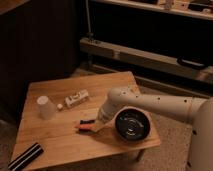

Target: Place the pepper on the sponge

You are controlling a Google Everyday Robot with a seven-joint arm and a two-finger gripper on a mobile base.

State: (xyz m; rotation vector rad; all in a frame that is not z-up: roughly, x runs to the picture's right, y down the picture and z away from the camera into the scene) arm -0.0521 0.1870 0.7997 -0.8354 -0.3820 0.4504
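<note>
The pepper point(84, 128), slender and orange-red, is held in my gripper above the wooden table point(60, 137) just left of the arm's end. Directly behind it and touching it is a black finger of the gripper point(88, 121), partly covered by the arm. My gripper point(98, 123) is at the end of the white arm, low over the table. Its black fingers reach along both sides of the pepper.
A dark bowl point(131, 125) sits right of the gripper, close to the table's right edge. At the left stands a white cup point(45, 106). A white printed box point(76, 99) lies behind the pepper. A black-and-white striped strip point(26, 156) lies at the front left corner.
</note>
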